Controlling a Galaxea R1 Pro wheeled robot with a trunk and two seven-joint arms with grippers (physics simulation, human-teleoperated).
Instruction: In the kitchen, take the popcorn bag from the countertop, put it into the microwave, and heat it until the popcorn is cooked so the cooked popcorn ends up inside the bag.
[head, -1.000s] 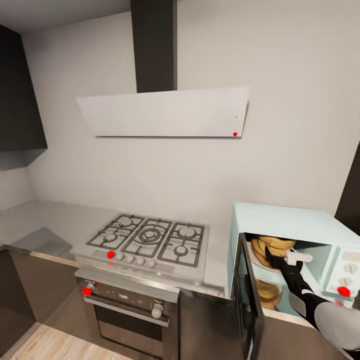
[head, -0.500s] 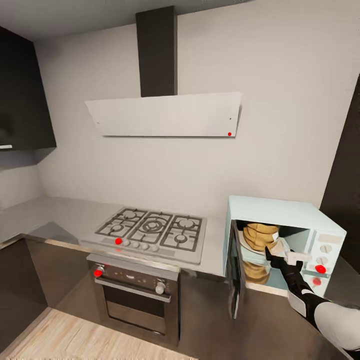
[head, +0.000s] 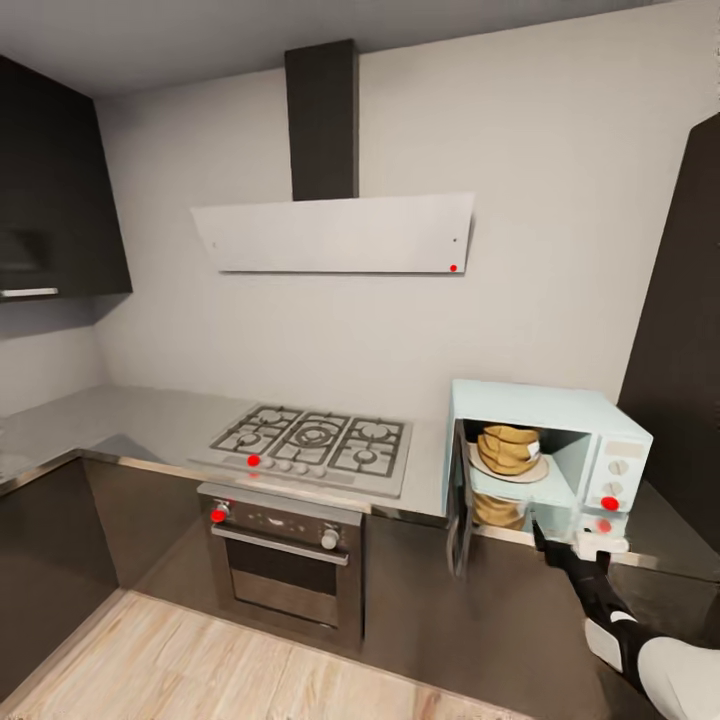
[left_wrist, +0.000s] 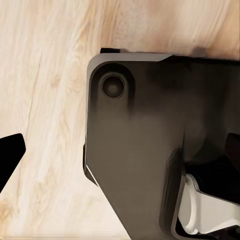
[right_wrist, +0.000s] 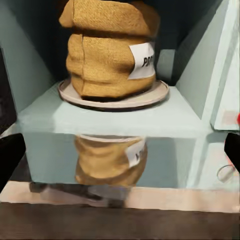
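The bag (head: 508, 450) stands upright on the round turntable plate (right_wrist: 114, 96) inside the microwave (head: 545, 450), near the middle of the cavity, with the door (head: 458, 510) swung open toward the hob side. The right gripper (head: 565, 540) hangs just outside the microwave's opening, below its floor level, jaws spread wide and empty — in the right wrist view both dark fingertips (right_wrist: 10, 160) sit at the frame edges with nothing between them. The left gripper's jaws are spread wide too: the left wrist view gives mostly a dark robot part over wood floor (left_wrist: 45, 75), with a dark tip at each side edge.

The main risk lies in closing the door. It stands roughly edge-on to the arm, so a push at a poor angle could slip off the panel, or leave it short of latching, and the heating would then likely not start. A reach back past the opening could also clip the bag and tip it off the plate.

The bag is a tan-brown sack with bulging, creased sides and a white label (right_wrist: 142, 60) facing the opening. Its top looks rolled, though the mouth is cut off in the wrist view. It sits well within the plate's rim, clear of the microwave walls, and its reflection shows in the glossy countertop below the cavity.
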